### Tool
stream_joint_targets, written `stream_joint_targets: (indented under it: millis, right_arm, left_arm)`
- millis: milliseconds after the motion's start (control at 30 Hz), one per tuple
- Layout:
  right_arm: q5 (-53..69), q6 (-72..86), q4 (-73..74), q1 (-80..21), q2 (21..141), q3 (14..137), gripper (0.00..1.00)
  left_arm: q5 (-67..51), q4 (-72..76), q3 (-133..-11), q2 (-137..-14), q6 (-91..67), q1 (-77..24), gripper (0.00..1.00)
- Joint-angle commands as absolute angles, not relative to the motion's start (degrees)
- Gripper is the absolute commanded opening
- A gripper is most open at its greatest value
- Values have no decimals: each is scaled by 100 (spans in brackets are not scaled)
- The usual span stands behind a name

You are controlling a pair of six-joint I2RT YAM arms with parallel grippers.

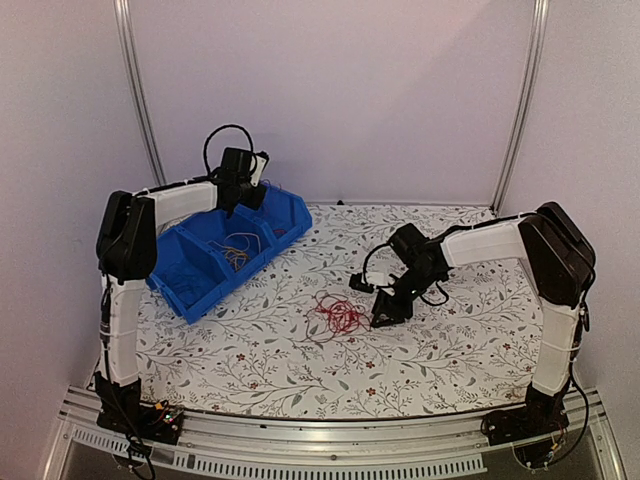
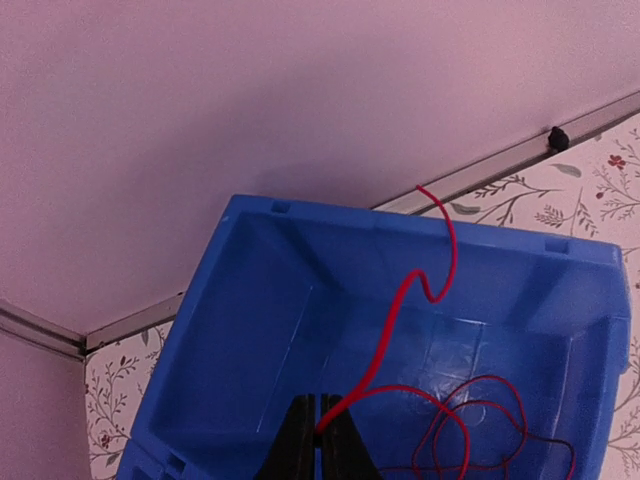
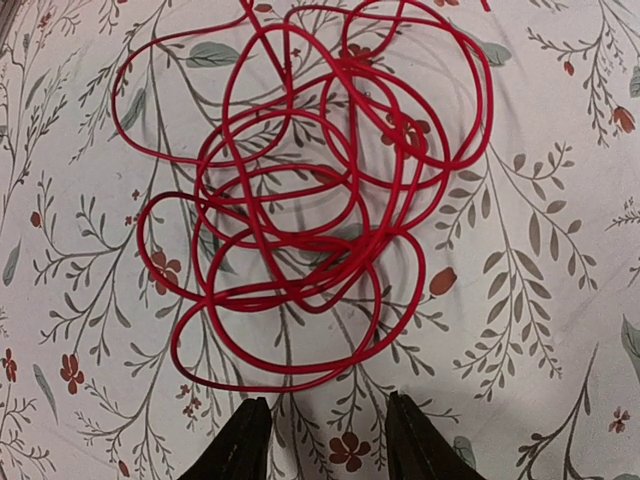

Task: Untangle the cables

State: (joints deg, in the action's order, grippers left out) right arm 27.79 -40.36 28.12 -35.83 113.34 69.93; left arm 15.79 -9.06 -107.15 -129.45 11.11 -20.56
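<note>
left claw (image 2: 320,445) pinched shut on a thin glossy red wire (image 2: 452,240) over the smooth blue plastic bin (image 2: 260,300), left side of top view | right claw (image 3: 330,440) open, near but not touching | loopy red cable tangle (image 3: 300,200) flat on floral tabletop (image 3: 560,300), middle of top view

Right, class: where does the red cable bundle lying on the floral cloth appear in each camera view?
Top external: red cable bundle mid-table, just left of the right gripper.
Left wrist: not in it; the red wire there is another, over the blue bin.
Right wrist: the bundle fills the centre, ahead of the fingers.
Shared landmark: floral cloth.
</note>
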Motion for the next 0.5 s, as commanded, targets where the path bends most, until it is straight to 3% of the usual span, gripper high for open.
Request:
stream_joint_targets:
  millis: [0, 267, 467]
  right_arm:
    - [2689, -4096, 3014, -3568, 11568, 7049, 43]
    - [2672, -4096, 3028, -3568, 11563, 7056, 43]
    - [2684, -4096, 3054, -3568, 11582, 7076, 43]
  left_arm:
    - [1997, -1162, -10605, -12765, 803, -1989, 0]
    - [1954, -1305, -10152, -12634, 557, -1849, 0]
    - [1738, -2233, -10938, -13127, 504, -1770, 0]
